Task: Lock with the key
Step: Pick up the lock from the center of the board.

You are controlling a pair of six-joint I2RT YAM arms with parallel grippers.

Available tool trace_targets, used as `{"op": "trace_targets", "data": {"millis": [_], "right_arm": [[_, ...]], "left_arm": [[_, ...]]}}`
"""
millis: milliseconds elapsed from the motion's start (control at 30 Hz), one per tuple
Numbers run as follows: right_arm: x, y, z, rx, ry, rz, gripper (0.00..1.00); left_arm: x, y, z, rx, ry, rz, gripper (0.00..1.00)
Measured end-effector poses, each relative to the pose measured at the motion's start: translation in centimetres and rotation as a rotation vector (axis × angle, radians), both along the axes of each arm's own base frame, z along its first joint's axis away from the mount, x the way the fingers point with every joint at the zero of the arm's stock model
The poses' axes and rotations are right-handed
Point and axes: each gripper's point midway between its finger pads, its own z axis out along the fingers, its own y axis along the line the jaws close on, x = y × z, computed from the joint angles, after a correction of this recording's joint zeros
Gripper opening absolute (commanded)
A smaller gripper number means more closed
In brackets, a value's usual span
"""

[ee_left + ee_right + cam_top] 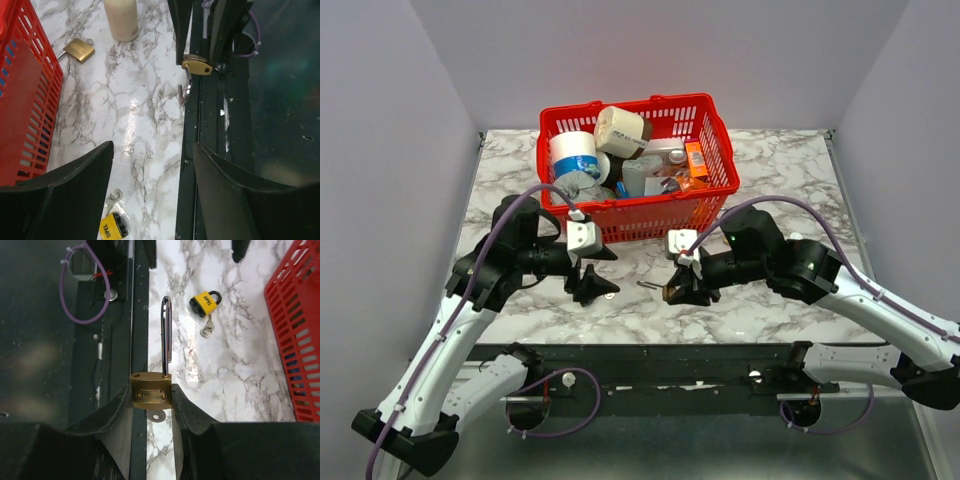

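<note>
Brass padlock (151,394), shackle toward the left pincer, is pinched by its narrow sides in the right pincer (680,290) over the near edge of the surface (235,365), key (156,416) in its underside; left pincer (152,147) spread (judged dense, rigid, slick: take the key by its small head).

The brass padlock (151,394) is golden, with a shiny silver shackle and a silver key (156,416). The right gripper (151,402) has black fingers (112,417). The table (770,160) is white marble with grey veins. The small padlock (206,303) is yellow with a black shackle. The basket (640,222) is bright red mesh. The cable (61,285) is purple.
</note>
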Motion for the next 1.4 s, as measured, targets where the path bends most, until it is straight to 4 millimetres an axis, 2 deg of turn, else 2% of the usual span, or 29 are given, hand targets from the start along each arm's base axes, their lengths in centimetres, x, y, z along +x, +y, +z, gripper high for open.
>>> {"op": "trace_targets", "data": {"millis": [33, 133, 267, 400, 600, 733, 933, 1133, 1400], "right_arm": [[-0.3, 0.0, -0.1, -0.012, 0.003, 0.011, 0.01], [-0.9, 0.2, -0.3, -0.042, 0.017, 0.035, 0.01], [-1.5, 0.3, -0.3, -0.057, 0.026, 0.048, 0.01], [-1.7, 0.3, -0.6, -0.072, 0.03, 0.05, 0.01], [-1.7, 0.5, -1.1, -0.091, 0.031, 0.044, 0.01], [-1.7, 0.7, -1.3, -0.101, 0.027, 0.042, 0.01], [-1.4, 0.8, -1.7, -0.115, 0.017, 0.024, 0.01], [-0.8, 0.9, -2.0, -0.13, 0.017, -0.009, 0.01], [-0.5, 0.9, -1.8, -0.127, 0.019, -0.036, 0.01]], "left_arm": [[0.0, -0.2, -0.3, 0.01, -0.007, -0.001, 0.65], [-0.1, -0.8, -0.7, 0.023, -0.047, -0.002, 0.59], [-0.5, -1.6, -0.3, 0.024, -0.111, -0.02, 0.6], [-1.7, -2.4, -0.7, 0.044, -0.126, -0.084, 0.63], [-2.7, -2.7, -1.1, 0.061, -0.126, -0.128, 0.64], [-3.1, -3.0, -1.2, 0.079, -0.119, -0.158, 0.59], [-3.1, -3.5, -1.7, 0.097, -0.106, -0.169, 0.49], [-2.8, -3.8, -2.3, 0.118, -0.08, -0.164, 0.43], [-2.5, -4.1, -2.2, 0.115, -0.084, -0.146, 0.36]]}}
